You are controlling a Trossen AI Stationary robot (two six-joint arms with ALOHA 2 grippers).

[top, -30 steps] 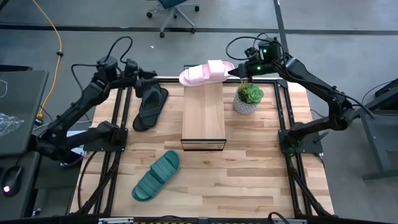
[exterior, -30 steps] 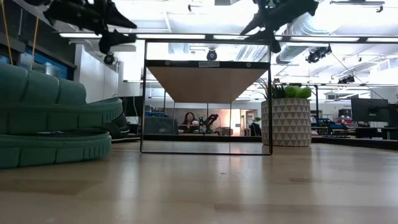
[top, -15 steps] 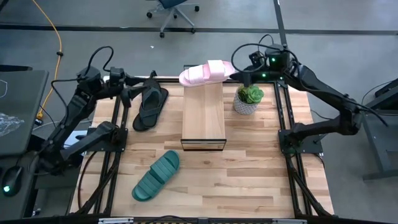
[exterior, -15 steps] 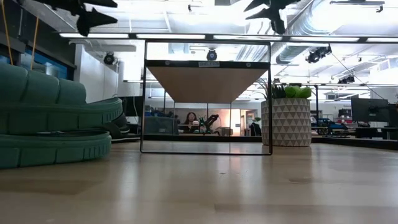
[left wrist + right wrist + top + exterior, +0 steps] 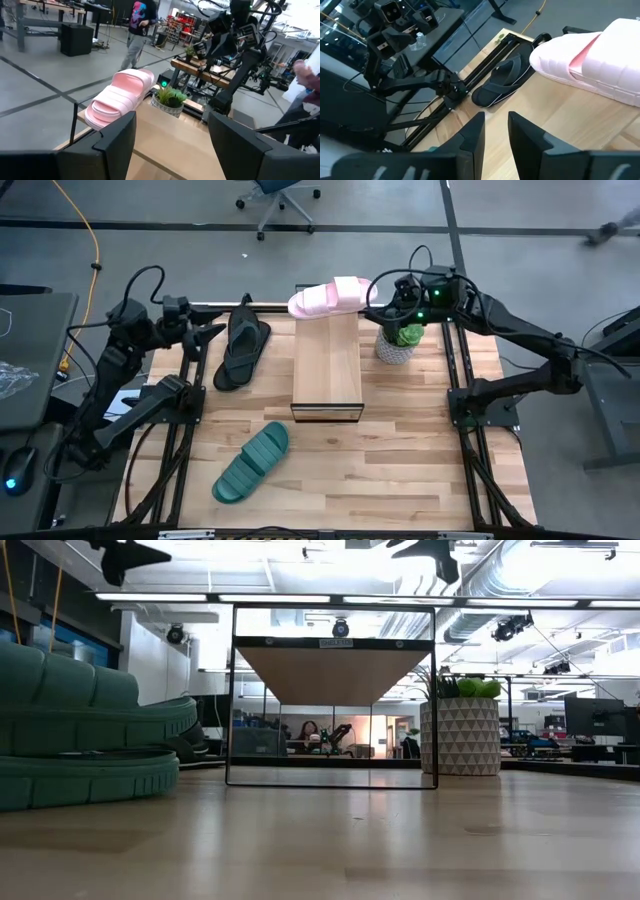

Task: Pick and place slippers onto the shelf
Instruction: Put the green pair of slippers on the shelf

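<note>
**Desk:** What do you have on the table?

**Caption:** Your shelf (image 5: 327, 370) runs down the middle, and the pale pink slide (image 5: 331, 296) lies across its far end at 12 o'clock. Your right gripper (image 5: 374, 308) has pulled back from that slide toward 1 o'clock over the last second, its fingers parted with a narrow gap and holding nothing. So one slipper counts as placed.

**Desk:** And the other two?

**Caption:** The black flip-flop (image 5: 241, 351) sits on the tabletop (image 5: 400, 470) at 10 o'clock. Your left gripper (image 5: 208, 335) has drawn away from it toward 9 o'clock, fingers spread wide and empty. The teal-green slide (image 5: 251, 463) waits at 7 o'clock. A potted plant (image 5: 399, 339) stands beside the shelf.

**Desk:** Any readable writing?

**Caption:** A small label on the shelf's front rail (image 5: 336, 643), too small to read.
</note>
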